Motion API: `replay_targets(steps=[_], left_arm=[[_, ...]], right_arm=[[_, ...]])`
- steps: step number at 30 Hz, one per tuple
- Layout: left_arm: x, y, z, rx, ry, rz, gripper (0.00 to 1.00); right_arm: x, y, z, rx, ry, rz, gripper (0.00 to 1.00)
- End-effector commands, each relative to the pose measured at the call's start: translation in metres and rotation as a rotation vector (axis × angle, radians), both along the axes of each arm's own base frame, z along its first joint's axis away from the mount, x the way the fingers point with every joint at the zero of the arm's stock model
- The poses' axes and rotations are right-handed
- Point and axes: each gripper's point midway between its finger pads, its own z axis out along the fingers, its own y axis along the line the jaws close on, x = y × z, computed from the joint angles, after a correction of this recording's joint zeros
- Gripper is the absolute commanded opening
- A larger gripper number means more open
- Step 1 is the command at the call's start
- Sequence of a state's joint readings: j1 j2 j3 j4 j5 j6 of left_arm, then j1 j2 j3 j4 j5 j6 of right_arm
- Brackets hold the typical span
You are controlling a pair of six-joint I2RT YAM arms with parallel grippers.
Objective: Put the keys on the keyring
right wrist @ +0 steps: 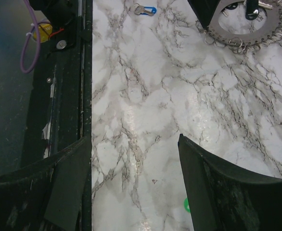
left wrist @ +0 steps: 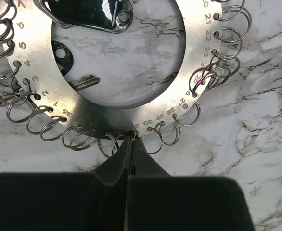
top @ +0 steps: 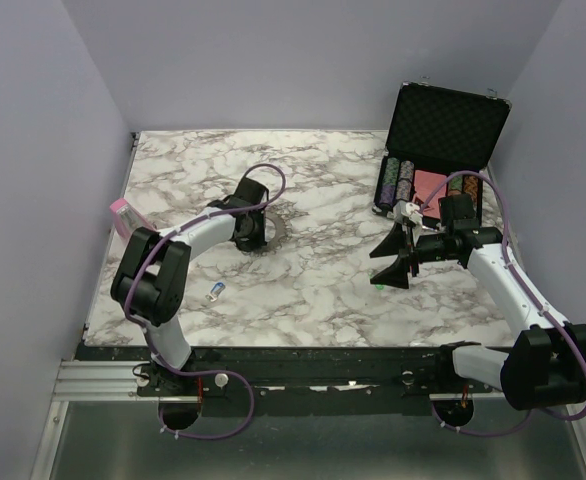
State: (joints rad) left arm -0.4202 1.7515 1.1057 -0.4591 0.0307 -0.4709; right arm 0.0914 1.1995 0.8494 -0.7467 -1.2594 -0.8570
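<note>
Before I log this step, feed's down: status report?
Left gripper: jaws shut at keyring rim. Right gripper: jaws open, empty. Blue key loose, nothing blocking it.

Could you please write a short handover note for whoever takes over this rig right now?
Left gripper: shut, tips at the near rim of the keyring; a real pinch is unclear.
Right gripper: open, empty, over the table.
Blue key lies loose, front left; green key by the right gripper.
Black key sits inside the keyring; attached or not, cannot tell.
Left: thread the loose keys.
</note>
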Motion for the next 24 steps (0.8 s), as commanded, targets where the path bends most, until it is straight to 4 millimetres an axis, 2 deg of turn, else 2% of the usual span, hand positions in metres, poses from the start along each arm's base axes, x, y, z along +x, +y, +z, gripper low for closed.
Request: replay_targets(steps=[1, 9, 13, 16, 21, 24], left_arm=[[0.009, -0.007, 0.037, -0.048, -0.077, -0.028, 0.0], [0.005, -0.013, 0.095, -0.135, -0.175, -0.035, 0.0], [-0.006, -0.018, 0.129, -0.219, -0.221, -0.022, 0.0], [-0.018, -0.017, 0.146, -0.252, -0.232, -0.022, 0.0], [-0.041, -0.002, 0.152, -0.171, -0.192, -0.097, 0.0], [-0.056, 0.005, 0.153, -0.117, -0.146, -0.155, 0.0]], right_arm=[[-0.005, 0.002, 0.007, 0.031, -0.009, 0.019, 0.8], [-0.01, 0.002, 0.005, 0.039, -0.045, 0.049, 0.81], [-0.026, 0.003, -0.002, 0.064, -0.122, 0.122, 0.81], [-0.036, 0.004, -0.01, 0.069, -0.192, 0.181, 0.81], [-0.051, 0.005, -0.012, 0.088, -0.23, 0.286, 0.81], [-0.047, 0.008, -0.013, 0.082, -0.167, 0.301, 0.8]])
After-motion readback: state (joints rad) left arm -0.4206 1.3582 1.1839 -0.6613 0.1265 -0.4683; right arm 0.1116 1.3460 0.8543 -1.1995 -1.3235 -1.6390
